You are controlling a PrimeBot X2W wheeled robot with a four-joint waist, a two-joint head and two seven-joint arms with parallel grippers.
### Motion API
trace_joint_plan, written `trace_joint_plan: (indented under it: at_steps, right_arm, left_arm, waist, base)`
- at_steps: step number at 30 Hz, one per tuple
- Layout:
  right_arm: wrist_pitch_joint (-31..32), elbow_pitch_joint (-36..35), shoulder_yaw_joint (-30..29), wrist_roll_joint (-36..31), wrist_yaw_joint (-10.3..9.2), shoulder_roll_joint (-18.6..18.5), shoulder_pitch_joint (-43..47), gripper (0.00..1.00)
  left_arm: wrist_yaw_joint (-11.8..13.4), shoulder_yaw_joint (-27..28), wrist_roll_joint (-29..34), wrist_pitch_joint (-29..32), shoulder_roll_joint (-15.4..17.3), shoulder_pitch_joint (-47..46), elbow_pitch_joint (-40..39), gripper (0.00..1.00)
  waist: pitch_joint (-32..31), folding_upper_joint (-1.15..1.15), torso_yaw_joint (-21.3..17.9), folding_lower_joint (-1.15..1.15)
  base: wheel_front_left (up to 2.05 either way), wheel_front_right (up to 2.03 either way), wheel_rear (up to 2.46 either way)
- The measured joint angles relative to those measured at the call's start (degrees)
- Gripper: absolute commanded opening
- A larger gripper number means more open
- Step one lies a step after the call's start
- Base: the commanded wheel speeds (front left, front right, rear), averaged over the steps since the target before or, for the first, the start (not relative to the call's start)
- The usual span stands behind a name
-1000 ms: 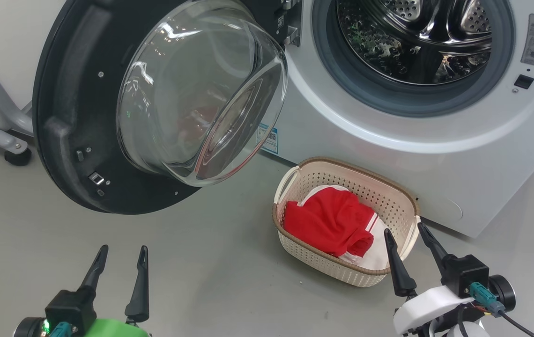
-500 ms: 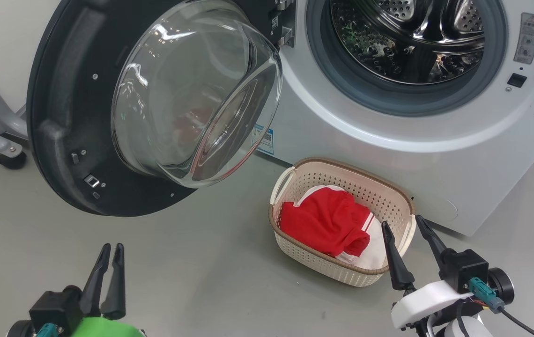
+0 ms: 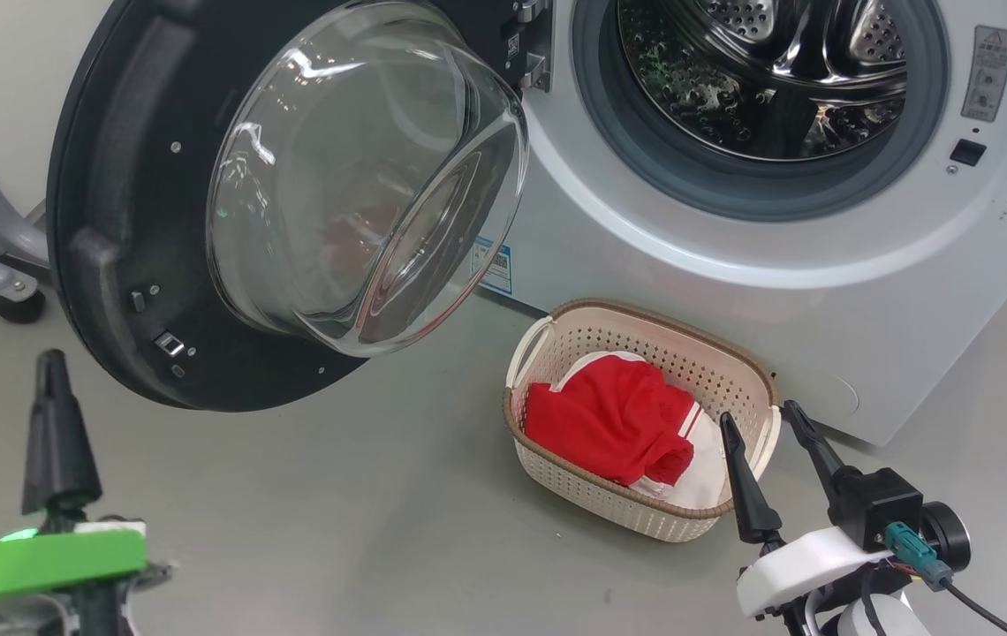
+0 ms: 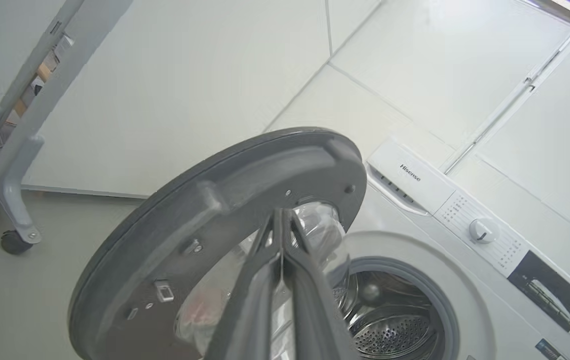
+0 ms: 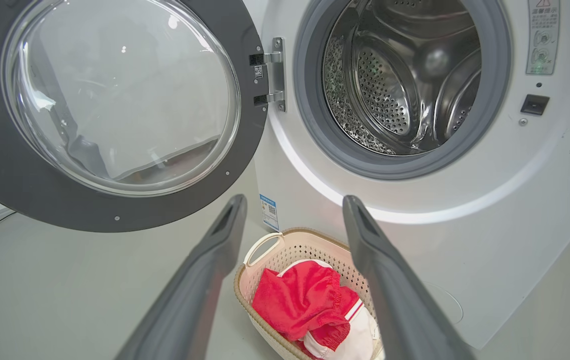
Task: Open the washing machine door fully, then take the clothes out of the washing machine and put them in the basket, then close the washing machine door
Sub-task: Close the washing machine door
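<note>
Right gripper [image 3: 758,413] has its jaws spread and empty, with the clothes [image 3: 614,424] in the basket [image 3: 645,311] just past its tips. Left gripper [image 3: 51,371] is pinched closed on nothing, and the washing machine door [image 3: 115,221] is wide open beyond it. The washing machine [image 3: 821,291] drum looks empty, so I'd guess only closing the door is left.

Clothes [image 3: 614,420] in basket [image 3: 645,512] before machine [image 3: 733,265]
</note>
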Motion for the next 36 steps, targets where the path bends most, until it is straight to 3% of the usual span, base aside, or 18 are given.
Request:
trace_joint_plan:
  at_steps: [6,11,14,21,28,36]
  right_arm:
    - [0.0,-0.2,0.2,0.0,0.00,0.0,0.0,1.00]
    - [0.0,-0.3,0.4,0.0,0.00,0.0,0.0,1.00]
    - [0.0,-0.5,0.4,0.0,0.00,0.0,0.0,1.00]
    - [0.5,-1.7,0.8,-1.1,0.00,-0.2,-0.1,1.00]
    - [1.2,-3.4,0.9,-1.7,-0.01,-1.0,-1.6,1.00]
    - [2.0,-4.4,1.0,-2.3,-0.01,-2.2,-3.3,1.00]
  left_arm:
    - [-1.6,5.5,-14.6,0.5,-0.1,-5.0,-2.9,0.00]
    - [-1.7,10.4,-23.0,3.4,-0.1,-8.8,-2.1,0.00]
    - [-1.7,14.1,-26.6,5.1,1.7,-11.1,0.1,0.00]
    - [1.7,21.6,-32.3,9.3,8.5,-15.4,8.2,0.00]
    - [4.5,23.6,-36.7,13.8,12.4,-19.6,16.7,0.00]
    - [5.2,22.8,-38.0,18.6,15.6,-22.3,23.4,0.00]
  waist:
    - [-0.1,0.00,-0.1,0.00]
    - [0.0,0.00,-0.3,0.00]
    - [0.3,0.00,-0.6,0.00]
    - [1.4,0.00,-1.6,0.00]
    - [3.6,0.00,-2.7,0.00]
    - [6.7,0.00,-4.4,0.00]
  base:
    - [0.00,0.00,0.00]
    - [0.00,0.00,0.00]
    - [0.00,0.00,0.00]
    - [0.00,0.00,0.00]
    - [0.00,0.00,0.00]
    - [0.00,0.00,0.00]
